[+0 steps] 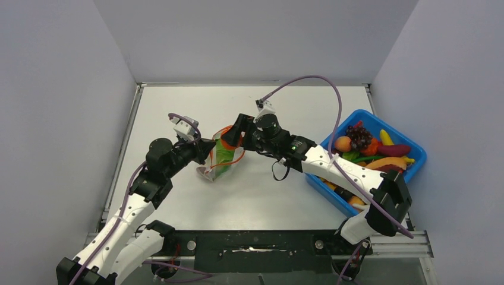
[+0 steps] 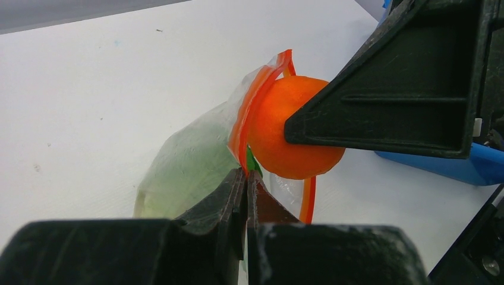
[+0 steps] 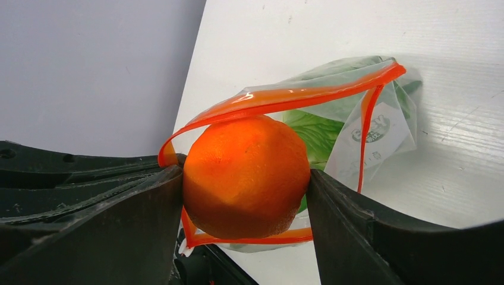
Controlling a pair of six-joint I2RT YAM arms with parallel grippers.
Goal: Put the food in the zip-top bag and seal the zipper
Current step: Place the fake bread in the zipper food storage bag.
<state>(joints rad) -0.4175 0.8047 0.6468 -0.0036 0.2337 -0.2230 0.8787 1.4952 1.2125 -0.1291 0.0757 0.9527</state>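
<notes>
The zip-top bag (image 1: 220, 161) is held up above mid-table, its mouth held open, with a green lettuce leaf (image 3: 318, 127) inside. My left gripper (image 1: 208, 149) is shut on the bag's near mouth edge, pinching the orange-red zipper (image 2: 241, 133) between its fingertips (image 2: 238, 187). My right gripper (image 1: 233, 138) is shut on an orange (image 3: 246, 175), gripped on both sides. The orange (image 2: 285, 133) sits right at the bag's mouth, inside the loop of the zipper (image 3: 297, 95). More food (image 1: 368, 148) lies in the bin at the right.
A blue plastic bin (image 1: 419, 155) with several toy fruits and vegetables stands at the right, partly under my right arm. Grey walls close off the left, back and right of the white table (image 1: 178, 107).
</notes>
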